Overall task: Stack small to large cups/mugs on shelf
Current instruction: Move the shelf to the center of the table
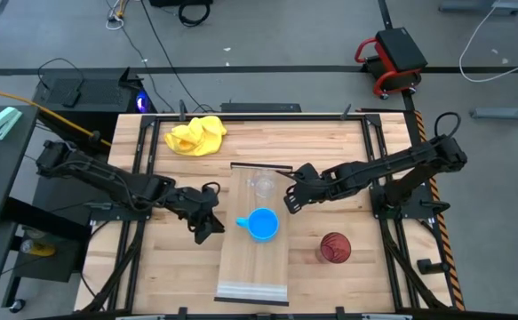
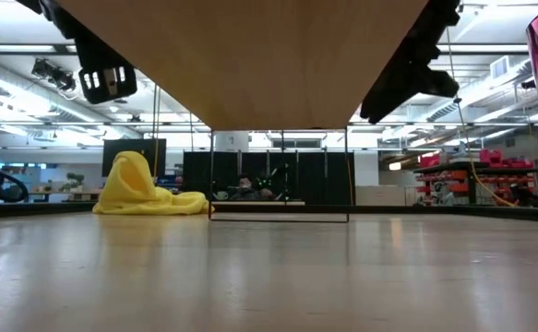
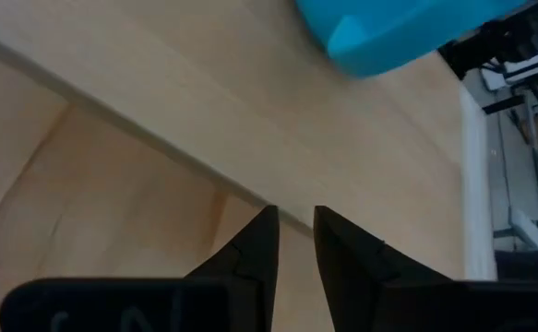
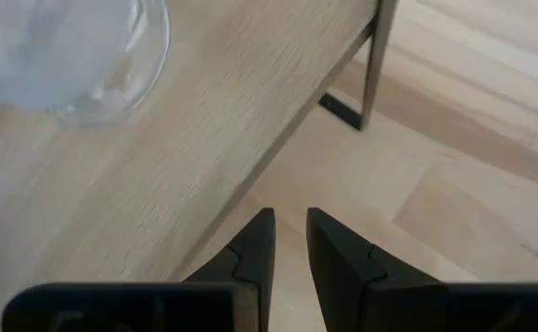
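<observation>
On the shelf [image 1: 251, 258] we see the clear cup [image 1: 261, 185] and blue mug [image 1: 262, 224]; the red cup [image 1: 335, 248] waits on the table, apparently unstacked. Left gripper [image 1: 207, 229] and right gripper [image 1: 288, 201] hang slightly parted, empty.

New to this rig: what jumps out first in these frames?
The bright blue mug sits mid-shelf on the long wood plank, with the small clear cup just beyond it. The dark red cup stands off the plank on the table, right side, and a yellow cloth lies at the far edge. Both tools, left and right, flank the plank, holding nothing.
</observation>
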You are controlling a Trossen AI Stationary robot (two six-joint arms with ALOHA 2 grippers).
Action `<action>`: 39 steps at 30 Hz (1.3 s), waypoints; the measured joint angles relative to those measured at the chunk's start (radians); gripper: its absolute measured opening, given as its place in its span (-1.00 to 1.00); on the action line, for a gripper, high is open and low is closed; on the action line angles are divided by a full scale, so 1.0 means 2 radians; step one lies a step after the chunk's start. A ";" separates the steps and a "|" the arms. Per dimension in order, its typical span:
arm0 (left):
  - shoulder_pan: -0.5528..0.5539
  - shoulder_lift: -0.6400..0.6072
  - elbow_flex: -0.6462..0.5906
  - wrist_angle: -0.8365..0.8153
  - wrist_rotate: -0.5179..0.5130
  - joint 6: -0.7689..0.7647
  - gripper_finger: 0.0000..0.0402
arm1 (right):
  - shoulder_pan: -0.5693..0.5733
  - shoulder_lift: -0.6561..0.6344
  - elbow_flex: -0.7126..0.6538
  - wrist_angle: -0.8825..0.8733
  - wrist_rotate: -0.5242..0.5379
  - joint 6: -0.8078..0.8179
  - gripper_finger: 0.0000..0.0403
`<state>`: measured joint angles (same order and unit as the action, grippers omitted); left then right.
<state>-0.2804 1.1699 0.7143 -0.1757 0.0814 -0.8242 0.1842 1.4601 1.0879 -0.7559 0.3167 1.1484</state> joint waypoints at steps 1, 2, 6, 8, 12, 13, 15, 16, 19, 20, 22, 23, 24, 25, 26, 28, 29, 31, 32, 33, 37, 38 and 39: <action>0.001 0.003 0.000 0.001 0.000 0.000 -0.60 | 0.000 0.000 -0.003 0.005 -0.002 0.000 -0.64; 0.001 0.008 0.000 0.005 0.001 0.000 -0.60 | 0.000 0.000 -0.006 0.008 -0.002 0.000 -0.64; 0.001 0.021 0.000 0.010 0.006 0.000 -0.60 | 0.000 0.000 -0.006 0.015 -0.002 0.000 -0.64; 0.001 0.021 0.000 0.011 0.006 0.002 -0.60 | 0.000 0.000 -0.006 0.015 -0.002 0.000 -0.64; 0.007 0.023 0.000 0.026 0.008 0.004 -0.60 | -0.002 0.000 -0.006 0.014 -0.002 -0.002 -0.64; 0.009 0.023 0.000 0.026 0.008 0.004 -0.60 | -0.004 0.000 -0.006 0.014 -0.002 -0.002 -0.64; 0.010 0.024 0.001 0.026 0.008 0.005 -0.60 | -0.007 0.000 -0.006 0.015 -0.002 -0.005 -0.64; 0.010 0.026 0.002 0.027 0.008 0.005 -0.60 | -0.010 0.000 -0.006 0.016 -0.002 -0.009 -0.64; 0.010 0.028 0.004 0.032 0.008 0.005 -0.60 | -0.018 0.000 -0.006 0.024 -0.002 -0.013 -0.64; 0.010 0.028 0.004 0.033 0.007 0.005 -0.60 | -0.020 0.000 -0.006 0.025 -0.002 -0.014 -0.64; 0.011 0.028 0.005 0.033 0.006 0.005 -0.60 | -0.023 0.000 -0.006 0.025 -0.003 -0.016 -0.64; 0.011 0.028 0.005 0.033 0.006 0.004 -0.60 | -0.024 0.000 -0.006 0.025 -0.005 -0.017 -0.64; 0.012 0.028 0.005 0.033 0.006 0.004 -0.60 | -0.023 0.000 -0.006 0.025 -0.007 -0.017 -0.64; 0.012 0.028 0.005 0.033 0.006 0.004 -0.60 | -0.021 0.000 -0.006 0.024 -0.008 -0.017 -0.64; 0.012 0.028 0.005 0.033 0.006 0.004 -0.60 | -0.019 0.000 -0.006 0.024 -0.008 -0.017 -0.64; 0.012 0.028 0.005 0.033 0.006 0.004 -0.60 | -0.015 0.000 -0.006 0.024 -0.010 -0.014 -0.64; 0.012 0.028 0.005 0.033 0.005 0.004 -0.60 | -0.014 0.000 -0.006 0.024 -0.010 -0.013 -0.64; 0.012 0.028 0.005 0.033 0.004 0.010 -0.60 | -0.014 0.000 -0.006 0.022 -0.012 -0.012 -0.64; 0.012 0.028 0.005 0.033 0.002 0.012 -0.60 | -0.013 0.000 -0.006 0.021 -0.012 -0.010 -0.64; 0.012 0.028 0.005 0.033 -0.001 0.012 -0.60 | -0.013 0.000 -0.006 0.019 -0.012 -0.009 -0.64; 0.016 0.017 0.006 0.037 -0.007 0.022 -0.60 | -0.012 -0.002 -0.006 0.011 -0.016 -0.009 -0.64; 0.018 0.012 0.006 0.037 -0.007 0.022 -0.60 | -0.012 -0.004 -0.006 0.011 -0.017 -0.009 -0.64; 0.019 0.007 0.006 0.036 -0.007 0.023 -0.60 | -0.012 -0.007 -0.006 0.010 -0.017 -0.007 -0.64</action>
<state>-0.2418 1.1834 0.7258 -0.1031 0.0680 -0.7781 0.1608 1.4452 1.0762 -0.7352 0.2820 1.1346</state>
